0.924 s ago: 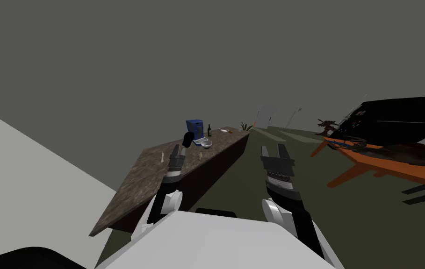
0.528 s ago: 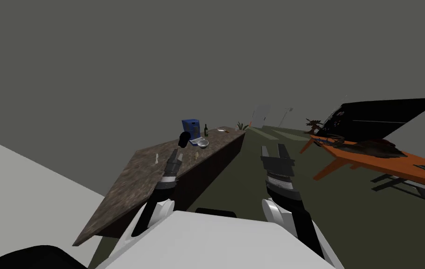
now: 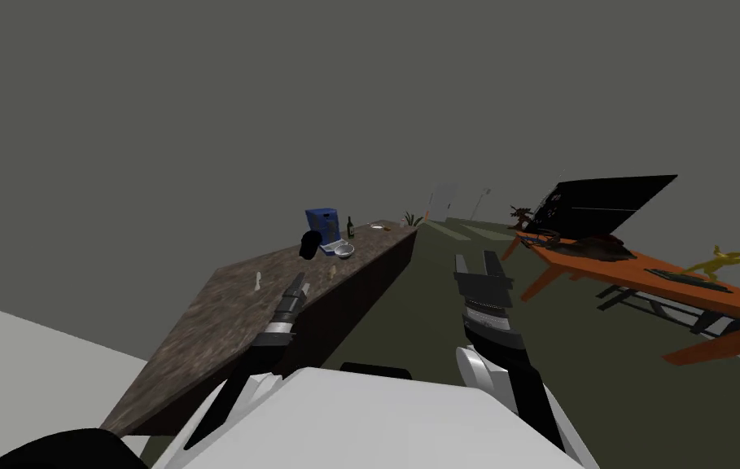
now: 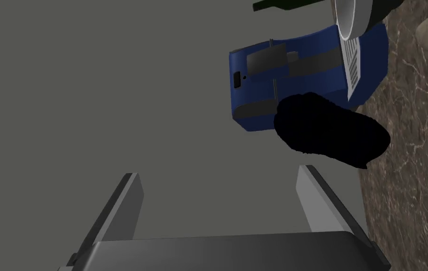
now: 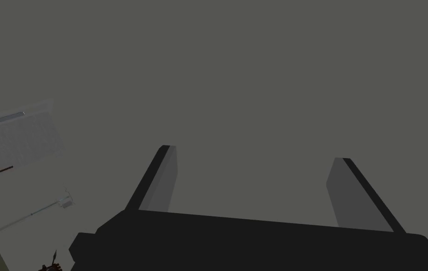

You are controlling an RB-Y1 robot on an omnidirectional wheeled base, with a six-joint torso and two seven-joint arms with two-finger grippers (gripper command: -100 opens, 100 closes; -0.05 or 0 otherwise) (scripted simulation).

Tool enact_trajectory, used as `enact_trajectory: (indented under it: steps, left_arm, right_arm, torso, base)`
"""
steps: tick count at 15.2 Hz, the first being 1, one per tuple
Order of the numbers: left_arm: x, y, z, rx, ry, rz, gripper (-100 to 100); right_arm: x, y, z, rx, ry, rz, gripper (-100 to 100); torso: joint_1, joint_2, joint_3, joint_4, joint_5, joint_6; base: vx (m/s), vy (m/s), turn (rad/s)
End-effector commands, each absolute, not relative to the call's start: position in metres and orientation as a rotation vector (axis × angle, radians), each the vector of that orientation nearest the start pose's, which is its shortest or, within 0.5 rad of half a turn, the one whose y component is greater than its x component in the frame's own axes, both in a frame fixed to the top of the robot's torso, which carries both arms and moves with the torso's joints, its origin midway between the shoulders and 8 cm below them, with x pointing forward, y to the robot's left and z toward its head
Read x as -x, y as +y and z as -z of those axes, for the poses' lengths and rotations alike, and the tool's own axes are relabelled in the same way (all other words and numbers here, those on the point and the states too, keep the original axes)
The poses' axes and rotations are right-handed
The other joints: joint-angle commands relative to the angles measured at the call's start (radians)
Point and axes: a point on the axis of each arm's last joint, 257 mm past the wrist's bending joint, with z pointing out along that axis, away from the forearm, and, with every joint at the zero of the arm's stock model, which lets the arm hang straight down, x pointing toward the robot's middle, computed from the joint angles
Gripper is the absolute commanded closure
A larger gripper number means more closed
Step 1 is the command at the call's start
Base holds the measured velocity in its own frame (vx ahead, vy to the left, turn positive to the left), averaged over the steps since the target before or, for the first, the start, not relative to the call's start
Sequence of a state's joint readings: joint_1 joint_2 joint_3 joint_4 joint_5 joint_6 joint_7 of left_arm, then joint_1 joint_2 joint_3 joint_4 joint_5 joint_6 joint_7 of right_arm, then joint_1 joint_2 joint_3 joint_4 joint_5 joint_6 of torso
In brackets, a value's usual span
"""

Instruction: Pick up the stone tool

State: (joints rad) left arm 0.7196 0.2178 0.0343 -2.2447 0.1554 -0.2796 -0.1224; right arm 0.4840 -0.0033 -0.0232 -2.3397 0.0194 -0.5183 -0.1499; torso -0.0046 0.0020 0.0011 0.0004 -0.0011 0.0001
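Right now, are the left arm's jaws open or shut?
Open: the left jaws' two light grey blade-like fingers stand wide apart in the left wrist view, nothing between them.

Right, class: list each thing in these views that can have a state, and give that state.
Left pincer: open, empty.
Right pincer: open, empty.
Black rounded lump: lying on the brown mottled counter, ahead of the left pincer, not gripped.
Blue box-shaped machine: upright on the counter.
Dark green bottle: upright.
Grey round bowl: right way up.
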Motion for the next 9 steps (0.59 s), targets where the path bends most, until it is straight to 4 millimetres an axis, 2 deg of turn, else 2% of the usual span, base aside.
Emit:
enact_trajectory:
  steps: [1,2,6,9]
  left_arm:
    - [-0.333,0.34,0.129,0.945,1.116,0.994,-100]
    - [-0.331,0.341,0.132,0.952,1.121,0.988,-100]
    - [-0.31,0.362,0.164,1.03,1.226,0.894,-100]
    - [-0.288,0.38,0.19,1.093,1.321,0.807,-100]
  right_arm:
    - [-0.328,-0.278,-0.059,-0.616,0.525,-1.434,0]
    - [-0.328,-0.278,-0.059,-0.616,0.525,-1.434,0]
    - [-0.328,-0.278,-0.059,-0.616,0.525,-1.434,0]
    - [-0.328,-0.278,-0.059,-0.616,0.525,-1.434,0]
  torso:
    - [0.0,0.0,0.0,0.0,0.0,0.0]
    - [0.0,0.0,0.0,0.0,0.0,0.0]
    - [-0.001,-0.001,-0.001,0.0,0.0,0.0]
    - [-0.001,-0.001,-0.001,0.0,0.0,0.0]
  base:
    - [-0.008,-0.073,-0.133]
    - [0.003,-0.07,-0.125]
    - [0.005,-0.085,-0.151]
    - [0.012,-0.077,-0.158]
